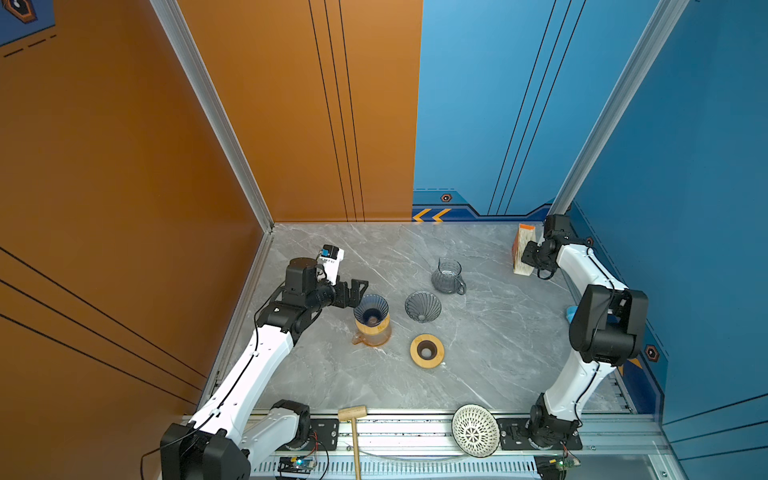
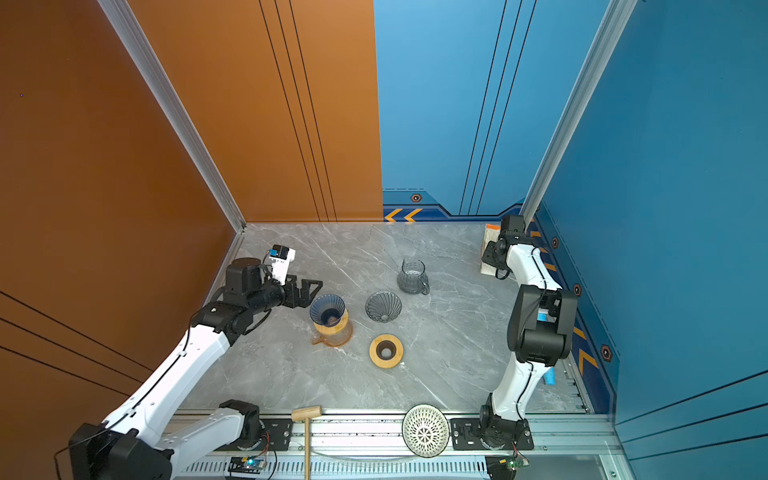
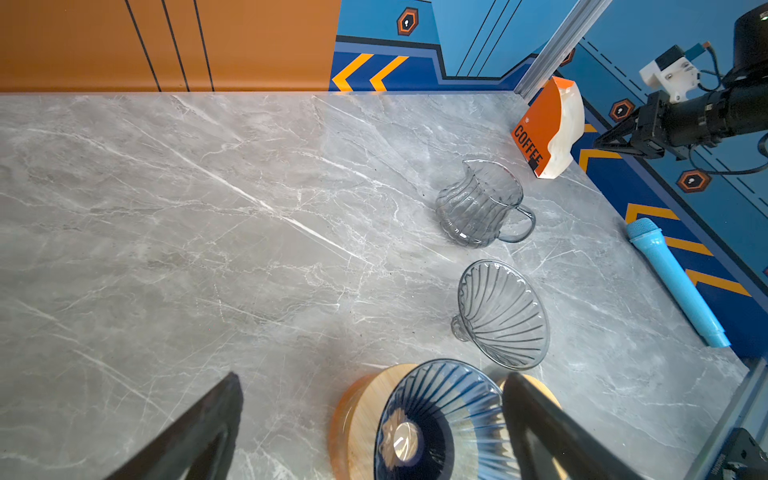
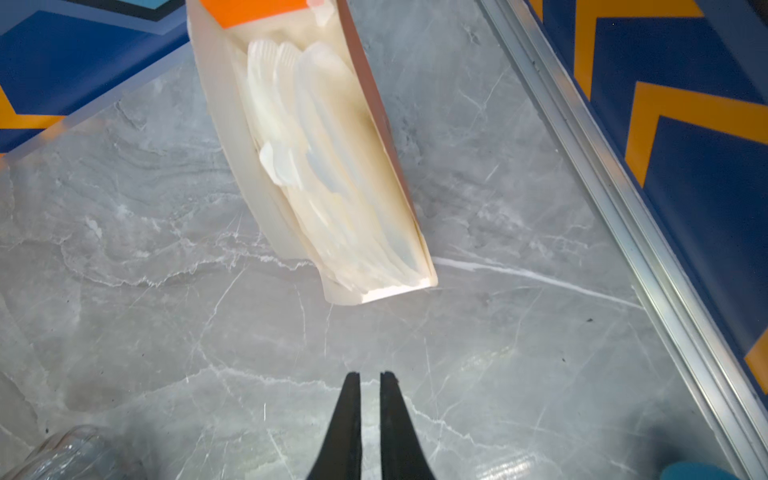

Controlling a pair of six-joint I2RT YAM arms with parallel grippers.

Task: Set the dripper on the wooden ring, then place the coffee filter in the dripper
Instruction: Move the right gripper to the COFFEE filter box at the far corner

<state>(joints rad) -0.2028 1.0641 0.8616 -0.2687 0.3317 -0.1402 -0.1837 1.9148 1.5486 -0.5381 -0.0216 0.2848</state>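
White paper coffee filters [image 4: 291, 108] stand packed in an orange box marked COFFEE [image 1: 523, 245] [image 2: 491, 230] [image 3: 540, 124] at the back right of the table. My right gripper [image 4: 370, 376] [image 1: 525, 259] is just in front of that box, shut with nothing between its fingers and not touching the filters. A blue glass dripper [image 1: 371, 309] [image 2: 328, 307] [image 3: 440, 415] sits on a wooden collar on top of an amber carafe at the left. My left gripper [image 3: 372, 378] [image 1: 357, 291] hangs open close behind the dripper, one finger beside its rim.
A grey glass dripper [image 1: 423, 306] [image 3: 503, 311] lies on the table's middle, a ribbed glass pitcher [image 1: 446, 276] [image 3: 482, 203] behind it, a wooden ring [image 1: 417, 353] in front. A blue microphone [image 3: 673, 278] lies by the right wall. A wooden mallet [image 1: 352, 413] and a white woven bowl [image 1: 475, 430] rest on the front rail.
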